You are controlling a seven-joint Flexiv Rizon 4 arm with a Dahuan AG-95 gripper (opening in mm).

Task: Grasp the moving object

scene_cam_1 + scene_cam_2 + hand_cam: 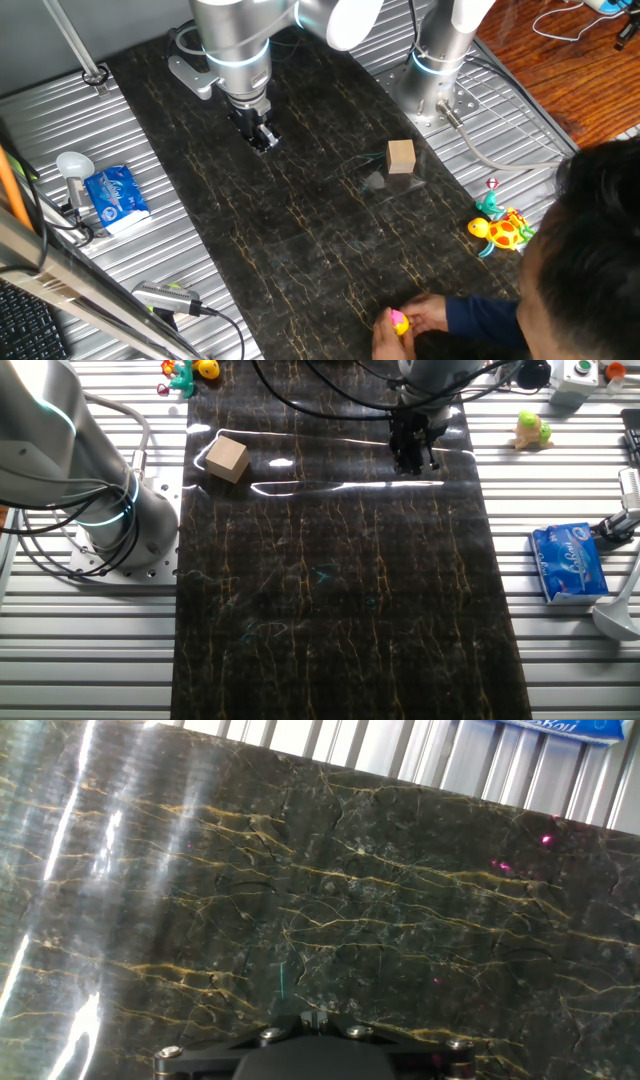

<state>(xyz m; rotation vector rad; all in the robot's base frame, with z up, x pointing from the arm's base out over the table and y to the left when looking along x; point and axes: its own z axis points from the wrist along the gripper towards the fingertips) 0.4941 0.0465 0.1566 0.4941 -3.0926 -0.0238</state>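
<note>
The moving object (399, 321) is a tiny pink and yellow toy at the near edge of the dark marble mat (300, 220), held in a person's hand (425, 318). It does not show in the other fixed view or the hand view. My gripper (263, 137) hangs well above the far left part of the mat, far from the toy, with its fingers together and nothing between them. It also shows in the other fixed view (413, 456). The hand view shows bare mat (330, 900) beyond the closed fingertips (315, 1017), then the metal table and the edge of the blue tissue pack.
A tan wooden cube (401, 156) (227, 459) stands on the mat. A yellow-red-teal turtle toy (503, 230) lies on the metal table to the right. A blue tissue pack (115, 197) (570, 563) lies on the left. A person's head (590, 250) fills the near right corner.
</note>
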